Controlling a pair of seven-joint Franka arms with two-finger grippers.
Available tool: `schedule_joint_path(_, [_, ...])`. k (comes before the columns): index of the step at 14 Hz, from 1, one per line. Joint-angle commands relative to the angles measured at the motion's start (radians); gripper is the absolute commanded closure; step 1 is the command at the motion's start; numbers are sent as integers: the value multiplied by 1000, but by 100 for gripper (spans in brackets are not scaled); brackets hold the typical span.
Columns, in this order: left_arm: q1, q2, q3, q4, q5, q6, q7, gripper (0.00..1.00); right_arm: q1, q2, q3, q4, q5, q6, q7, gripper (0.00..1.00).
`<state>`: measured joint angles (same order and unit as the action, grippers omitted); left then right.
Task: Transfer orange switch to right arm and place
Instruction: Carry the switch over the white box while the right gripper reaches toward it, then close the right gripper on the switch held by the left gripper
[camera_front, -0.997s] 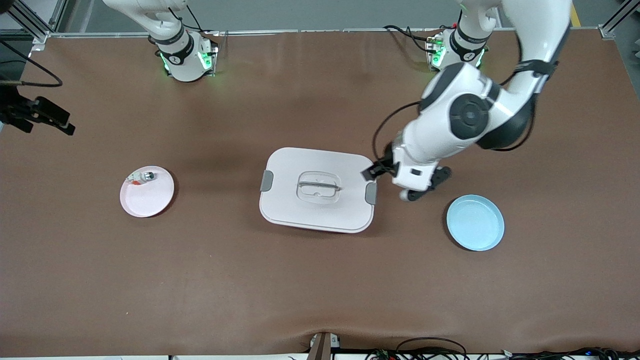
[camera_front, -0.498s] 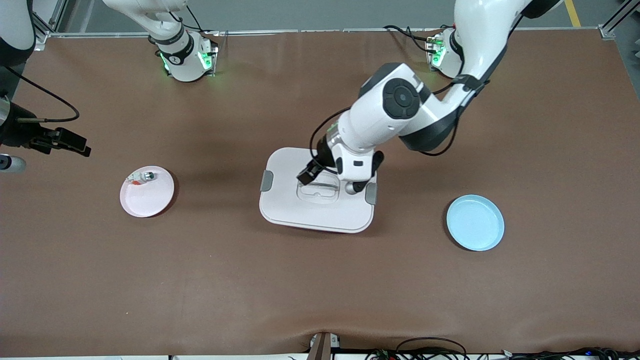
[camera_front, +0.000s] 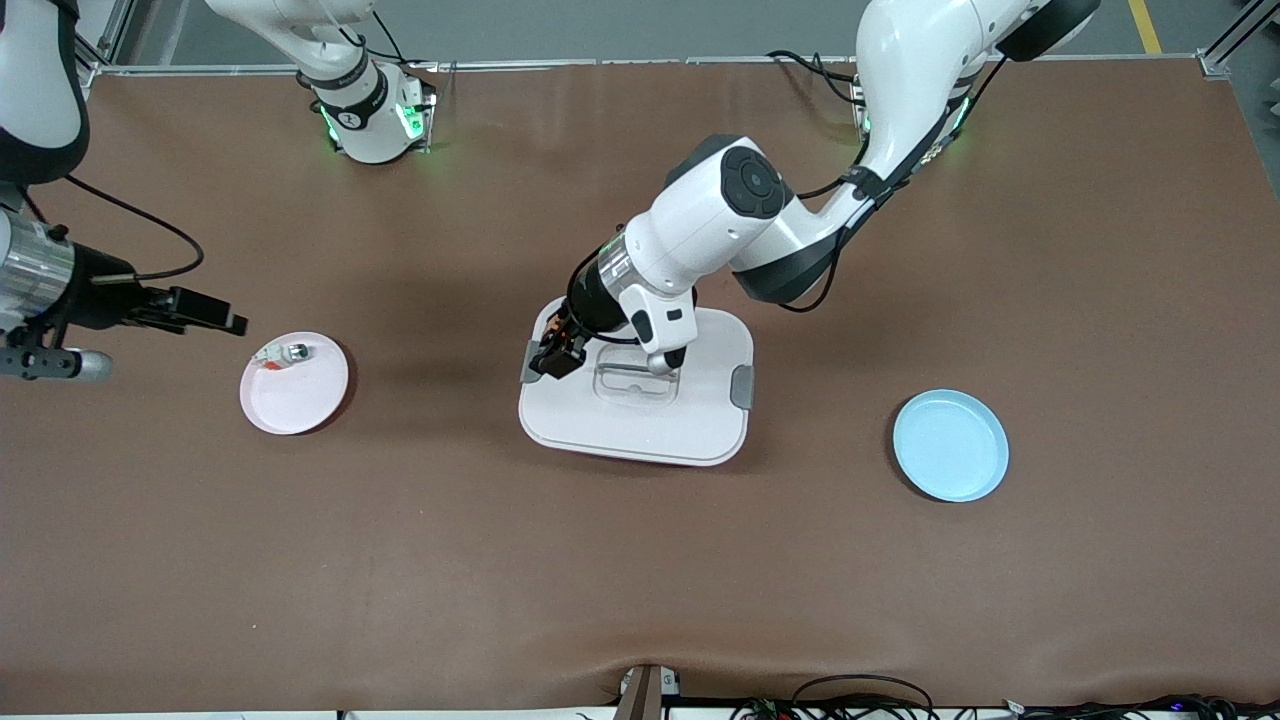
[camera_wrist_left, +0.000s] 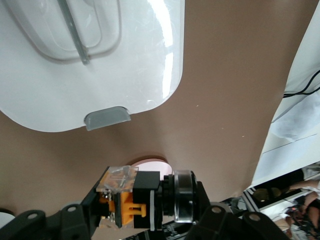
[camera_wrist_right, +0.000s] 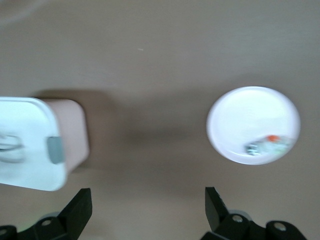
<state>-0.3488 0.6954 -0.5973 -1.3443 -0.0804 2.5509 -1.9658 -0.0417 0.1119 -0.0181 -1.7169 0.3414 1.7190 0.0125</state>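
Observation:
The orange switch (camera_wrist_left: 131, 200), a stubby black body with orange marks and a clear round cap, lies crosswise between the fingers of my left gripper (camera_wrist_left: 145, 205), which is shut on it. In the front view the left gripper (camera_front: 557, 358) hangs with the switch (camera_front: 566, 348) over the end of the white lidded box (camera_front: 700, 425) toward the right arm's end of the table. My right gripper (camera_front: 232, 324) is open and empty, in the air beside the pink plate (camera_front: 300, 400). Bare table shows between the right gripper's (camera_wrist_right: 147, 210) fingers (camera_wrist_right: 80, 205).
The pink plate (camera_wrist_right: 240, 115) holds a small silver-and-white piece with a red bit (camera_front: 284, 352). A blue plate (camera_front: 950, 445) lies toward the left arm's end. The box lid (camera_wrist_left: 60, 100) has a grey clasp (camera_wrist_left: 106, 117) and a recessed handle.
The left arm has swung with the switch from beside the blue plate across the box toward the right arm's end. The right arm has come in toward the pink plate.

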Motion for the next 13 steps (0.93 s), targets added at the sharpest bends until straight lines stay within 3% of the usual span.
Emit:
schedule_joint_path(1, [-27,33,1,36,-32,38,-36,100,54,-18,10,-70,94,57,-9,0])
schedule_joint_path(5, [-48,46,1,36,-32,35,-90,100,186,-49,12,-122,171,171,-9,0])
schedule_joint_path(8, [-53,44,2,36,-32,29,-110,100,267,-52,12,-176,322,310,-41,0])
schedule_joint_path(11, [-53,43,1,36,-32,9,-110,100,313,-52,10,-268,561,440,-237,0])
schedule_joint_path(13, [-53,41,1,36,-33,6,-110,100,313,-52,10,-302,629,444,-308,0])
